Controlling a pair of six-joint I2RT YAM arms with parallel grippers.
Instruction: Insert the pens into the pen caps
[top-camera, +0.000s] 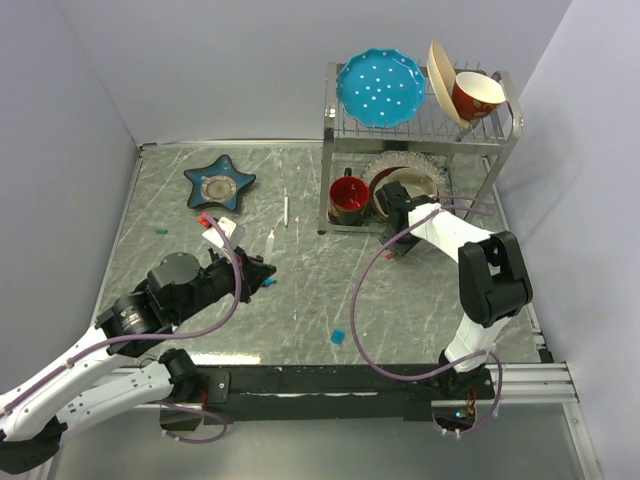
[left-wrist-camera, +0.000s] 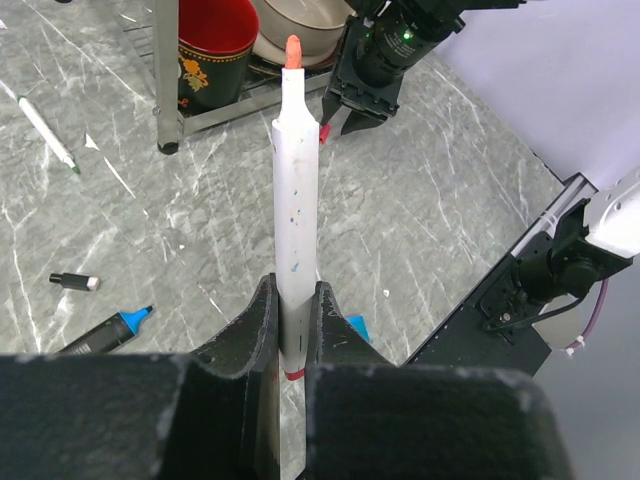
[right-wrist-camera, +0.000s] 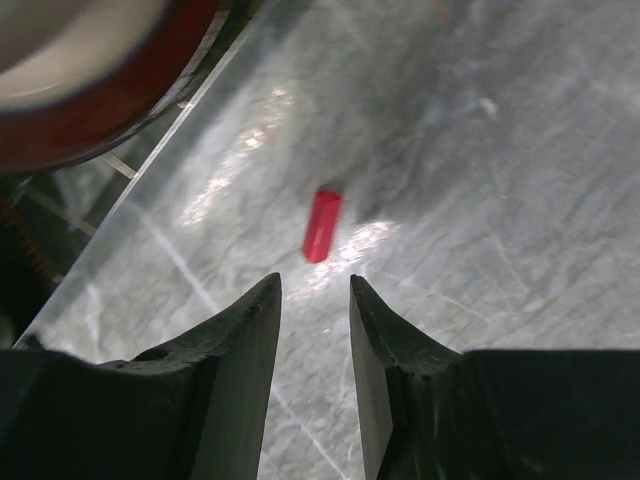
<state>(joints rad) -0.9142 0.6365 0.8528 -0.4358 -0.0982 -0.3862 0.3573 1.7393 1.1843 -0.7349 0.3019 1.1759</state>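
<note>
The tabletop (top-camera: 300, 300) looks like smooth grey marbled stone with a sheen under the lights. The white pen (left-wrist-camera: 296, 200) is matt plastic, faintly speckled; the red cap (right-wrist-camera: 321, 225) is glossy plastic. Far right, the dish rack (top-camera: 420, 128) is bright wire metal. The left gripper's fingers (left-wrist-camera: 245, 345) look matt black, slightly grainy.

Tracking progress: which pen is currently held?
The white red-tipped pen, clamped in the left gripper; the blue-tipped marker and thin white pen lie on the table.

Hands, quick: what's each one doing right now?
Left hand: closed on the red-tipped white pen.
Right hand: open, holding nothing; the red cap lies just beyond its fingertips.
</note>
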